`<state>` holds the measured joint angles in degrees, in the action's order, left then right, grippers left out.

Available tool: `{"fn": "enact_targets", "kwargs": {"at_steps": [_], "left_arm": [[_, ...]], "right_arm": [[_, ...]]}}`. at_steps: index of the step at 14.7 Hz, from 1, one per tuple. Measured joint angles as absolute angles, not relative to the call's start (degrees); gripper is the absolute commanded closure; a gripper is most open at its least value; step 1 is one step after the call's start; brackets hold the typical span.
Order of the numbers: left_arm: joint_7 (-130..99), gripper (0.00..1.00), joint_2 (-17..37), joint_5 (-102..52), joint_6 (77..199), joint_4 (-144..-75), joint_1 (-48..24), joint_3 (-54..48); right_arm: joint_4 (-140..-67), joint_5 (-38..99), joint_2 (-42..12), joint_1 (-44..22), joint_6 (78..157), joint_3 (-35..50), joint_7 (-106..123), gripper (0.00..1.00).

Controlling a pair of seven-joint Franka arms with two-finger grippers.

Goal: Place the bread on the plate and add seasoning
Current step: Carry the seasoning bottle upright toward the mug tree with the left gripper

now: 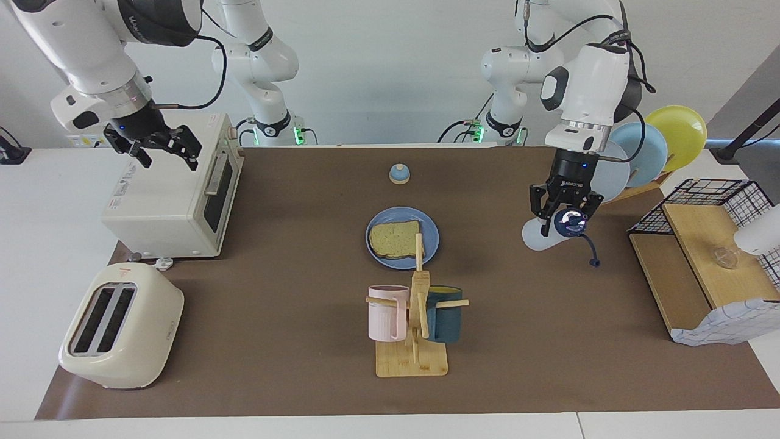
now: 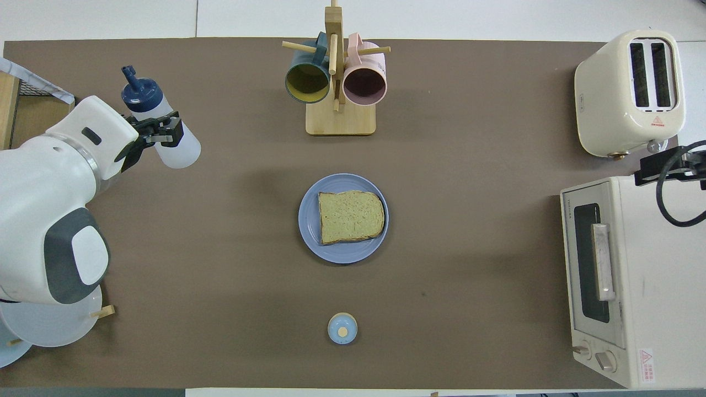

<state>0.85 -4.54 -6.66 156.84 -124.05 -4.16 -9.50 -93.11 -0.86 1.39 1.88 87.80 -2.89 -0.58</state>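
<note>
In the facing view the left gripper (image 1: 565,218) hangs over bare brown mat toward the left arm's end of the table, its fingers clamped on the seasoning (image 1: 551,230) — the bottle lies tilted in the grip, dark cap toward the camera, pale body sticking out to the plate's side, the tethered stopper dangling below. The bottle is clear of the table. The bread (image 1: 395,239) lies flat on the plate (image 1: 429,231) at the middle of the mat, well apart from the held bottle. The right gripper (image 1: 157,145) waits over the toaster oven (image 1: 177,195), fingers spread and holding nothing.

From overhead, the left gripper (image 2: 160,131) grips the seasoning (image 2: 175,148) about its middle; the cap points away from the robots, the base back toward them. The bread (image 2: 351,216) sits inside the rim of the plate (image 2: 310,220), nearer to the robots than the mug rack (image 2: 336,82). Of the right gripper (image 2: 670,165) only dark parts show over the oven's edge.
</note>
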Motion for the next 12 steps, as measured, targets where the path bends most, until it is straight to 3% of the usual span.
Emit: {"fn": "enact_targets", "kwargs": {"at_steps": [12], "left_arm": [[1.2,1.00,10.2,-6.7,180.1,-124.7,-5.5,-9.9]], "right_arm": [[-93.1,-0.9,1.4,1.9,87.8,-2.9,-0.6,0.00]]}}
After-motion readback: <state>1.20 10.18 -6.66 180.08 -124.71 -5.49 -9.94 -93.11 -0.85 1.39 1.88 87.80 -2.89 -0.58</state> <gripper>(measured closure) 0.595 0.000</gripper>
